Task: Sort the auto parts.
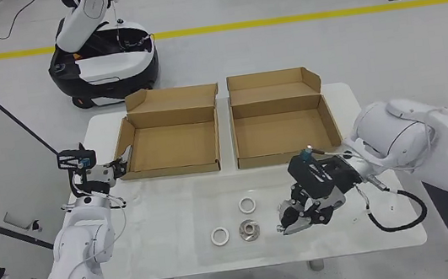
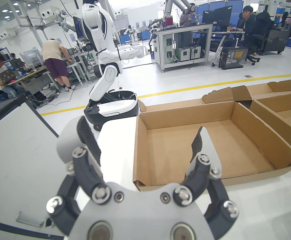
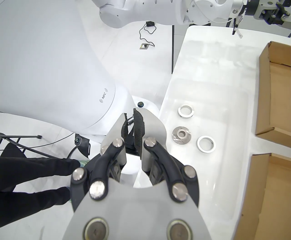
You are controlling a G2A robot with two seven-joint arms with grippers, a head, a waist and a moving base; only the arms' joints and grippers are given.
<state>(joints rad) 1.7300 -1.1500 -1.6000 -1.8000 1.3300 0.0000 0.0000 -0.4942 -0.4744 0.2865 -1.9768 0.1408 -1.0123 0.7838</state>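
Auto parts are split between table and gripper: a ring, a flanged hub and a second ring lie loose on the white table near its front edge. Just beside them the right gripper hangs with its fingers pressed together on a small threaded piece, apparently a bolt or stud, of which little more than the thread shows. The step in hand looks like carrying that piece to a box, most likely the right box, which sits straight beyond the gripper at the far side of the table. A firm pinch matters, since a short round thread can roll between the pads. The lift should be high enough to pass the box's near wall, and the release low over the cardboard floor so the piece does not bounce out. The gripper hangs close to the table's front edge, so a slip here could send the part to the ground. Bare white table lies between the gripper and the right box, and the three loose parts sit off toward the other arm's side, so a straight run need not cross them. The left gripper, fingers spread wide, hovers at the outer side wall of the left box, well apart from the right arm.
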